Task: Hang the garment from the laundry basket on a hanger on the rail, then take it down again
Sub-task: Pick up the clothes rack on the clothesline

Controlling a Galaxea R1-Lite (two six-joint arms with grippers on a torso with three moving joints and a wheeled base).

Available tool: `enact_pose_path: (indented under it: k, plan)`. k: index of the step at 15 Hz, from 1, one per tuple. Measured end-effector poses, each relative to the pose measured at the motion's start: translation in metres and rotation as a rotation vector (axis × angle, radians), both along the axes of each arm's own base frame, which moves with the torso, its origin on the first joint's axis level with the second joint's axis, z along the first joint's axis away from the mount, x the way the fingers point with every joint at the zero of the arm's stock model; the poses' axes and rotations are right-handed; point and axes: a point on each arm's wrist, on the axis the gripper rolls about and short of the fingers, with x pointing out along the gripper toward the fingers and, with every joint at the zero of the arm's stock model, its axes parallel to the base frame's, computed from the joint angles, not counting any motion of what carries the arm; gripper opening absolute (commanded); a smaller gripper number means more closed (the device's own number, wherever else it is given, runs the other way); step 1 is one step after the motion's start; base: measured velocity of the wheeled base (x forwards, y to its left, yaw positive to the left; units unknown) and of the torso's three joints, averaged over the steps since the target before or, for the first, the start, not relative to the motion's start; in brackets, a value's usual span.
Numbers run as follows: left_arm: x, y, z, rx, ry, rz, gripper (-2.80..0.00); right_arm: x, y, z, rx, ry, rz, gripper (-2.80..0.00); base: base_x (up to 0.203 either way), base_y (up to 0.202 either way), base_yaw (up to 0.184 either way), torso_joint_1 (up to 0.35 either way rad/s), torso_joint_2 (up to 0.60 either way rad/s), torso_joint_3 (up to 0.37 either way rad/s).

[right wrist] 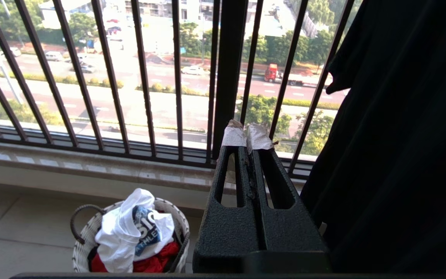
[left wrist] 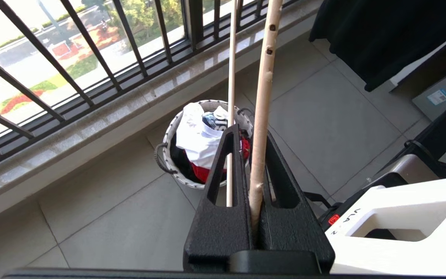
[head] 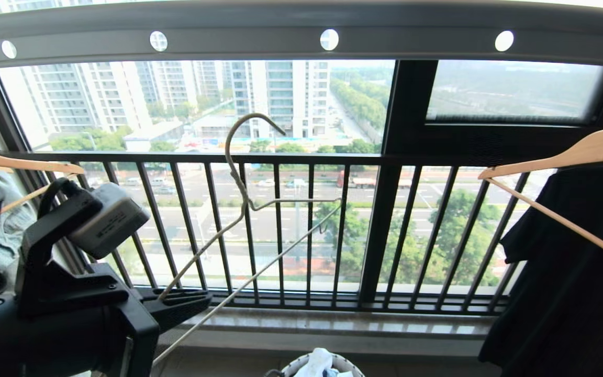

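My left claw is squeezed shut on the hanger, hook up toward the rail so it can catch. The garment waits in the laundry basket down near the floor. My right claw is shut, holding nothing

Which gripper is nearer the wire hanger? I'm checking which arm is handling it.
Left. The left gripper is shut on the hanger, clamping its lower arm and holding it up before the balcony bars. The right gripper is shut and empty beside the black shirt, away from the hanger.
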Motion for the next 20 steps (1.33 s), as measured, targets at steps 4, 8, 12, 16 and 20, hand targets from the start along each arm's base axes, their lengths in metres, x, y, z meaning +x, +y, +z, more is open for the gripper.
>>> enact_pose_path:
  k: [4, 8, 12, 16, 20]
  plan:
    - [0.007, -0.007, -0.012, 0.027, 0.053, -0.035, -2.80, 0.000, 0.000, 0.000, 0.000, 0.000, 0.000, -2.80, 0.000, 0.000, 0.000, 0.000, 0.00, 0.000]
    - [0.013, -0.012, -0.018, 0.048, 0.078, -0.033, -2.80, 0.000, 0.000, 0.000, 0.000, 0.000, 0.000, -2.80, 0.000, 0.000, 0.000, 0.000, 0.00, 0.000]
    - [0.014, -0.012, -0.019, 0.035, 0.064, -0.031, -2.80, 0.000, 0.000, 0.000, 0.001, 0.000, 0.000, -2.80, 0.000, 0.000, 0.000, 0.000, 0.00, 0.000]
    - [0.014, -0.012, -0.017, 0.016, 0.043, -0.031, -2.80, 0.000, 0.000, 0.000, 0.019, 0.001, -0.003, -2.80, 0.000, 0.000, 0.000, 0.000, 0.00, 0.000]
    - [0.012, -0.010, -0.015, 0.008, 0.033, -0.030, -2.80, 0.000, 0.000, 0.000, 0.039, 0.000, -0.006, -2.80, 0.000, 0.000, 0.000, -0.049, 0.11, 0.057]
